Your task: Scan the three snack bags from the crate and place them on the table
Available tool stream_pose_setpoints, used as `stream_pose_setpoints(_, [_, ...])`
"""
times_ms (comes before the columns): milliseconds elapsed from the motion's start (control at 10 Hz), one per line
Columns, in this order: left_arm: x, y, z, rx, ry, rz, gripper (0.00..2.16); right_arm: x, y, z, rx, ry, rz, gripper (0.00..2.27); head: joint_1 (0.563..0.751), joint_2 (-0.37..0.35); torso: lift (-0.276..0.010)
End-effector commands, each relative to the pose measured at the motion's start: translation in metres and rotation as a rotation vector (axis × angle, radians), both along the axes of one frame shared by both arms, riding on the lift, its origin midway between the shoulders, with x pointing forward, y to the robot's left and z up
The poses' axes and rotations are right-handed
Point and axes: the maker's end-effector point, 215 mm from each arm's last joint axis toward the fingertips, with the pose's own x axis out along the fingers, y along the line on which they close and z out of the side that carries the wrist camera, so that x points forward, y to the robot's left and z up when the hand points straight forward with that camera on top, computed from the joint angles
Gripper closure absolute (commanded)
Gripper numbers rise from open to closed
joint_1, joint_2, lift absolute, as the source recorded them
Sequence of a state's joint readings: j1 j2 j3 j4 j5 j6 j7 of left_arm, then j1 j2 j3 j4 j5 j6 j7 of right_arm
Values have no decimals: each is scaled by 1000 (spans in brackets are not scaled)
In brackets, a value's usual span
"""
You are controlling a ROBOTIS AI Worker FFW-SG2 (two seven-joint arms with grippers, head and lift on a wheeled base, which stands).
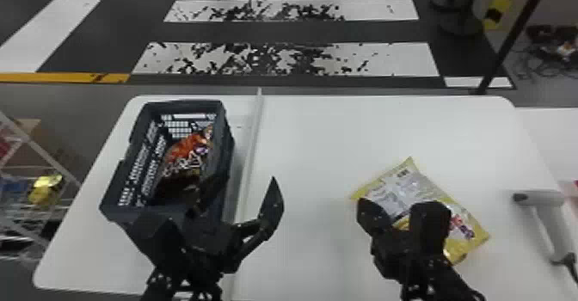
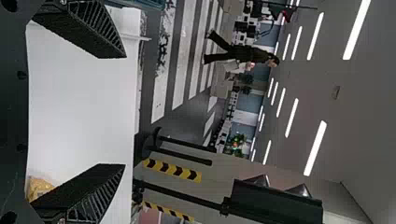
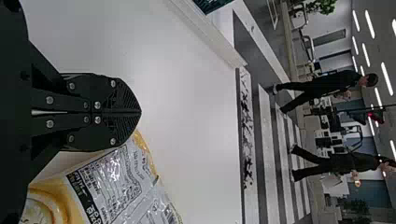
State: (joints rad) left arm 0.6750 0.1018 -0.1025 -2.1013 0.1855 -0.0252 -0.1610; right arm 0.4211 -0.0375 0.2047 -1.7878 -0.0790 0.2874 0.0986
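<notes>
Jaws on the left gripper (image 1: 248,178) are wide apart, with just air between them. They are at the near end of the crate (image 1: 185,103), and one finger looks to be over its side. I can't tell if that finger touches it. Jaws on the right gripper (image 1: 365,203) are shut tight, tip to tip, and they hold nothing. They are right by the yellow snack bag (image 1: 402,184), over part of it from where I look. I can't tell if they touch it.

That yellow bag lies flat and a bit crooked on the white counter (image 1: 314,149), with a big pale patch full of small print facing up. The crate is dark, with little holes in its walls, and it sits on the robot's left side of the counter. A red and dark snack bag (image 1: 185,149) leans in it. How many bags are in there, I can't tell.

A long pale bar (image 1: 251,145) runs along the counter between the crate and the yellow bag. Over on the robot's right, near the counter's edge, lies a gray hand scanner (image 1: 548,222) with a black cord (image 1: 570,268). Past the counter, the dark floor (image 1: 275,31) has fat white stripes with black flecks. Off to the robot's left stands a wire rack (image 1: 41,149).
</notes>
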Motion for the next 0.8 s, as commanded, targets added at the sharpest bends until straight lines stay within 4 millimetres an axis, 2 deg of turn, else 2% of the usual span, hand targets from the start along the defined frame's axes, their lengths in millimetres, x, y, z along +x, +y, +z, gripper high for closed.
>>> stream_pose_setpoints(0, [0,0,-1,1,1,-1,33,9,-1,-5,-28,0,-4,2067,695,81,-62])
stream_pose_setpoints(300, [0,-2,-3,-1,4,-5,33,20,-22,-18,-55,25,-52,2064,695,67,-62])
stream_pose_setpoints(700, [0,-8,-6,-7,8,-14,33,33,-48,-16,-100,25,-106,2064,695,15,-62])
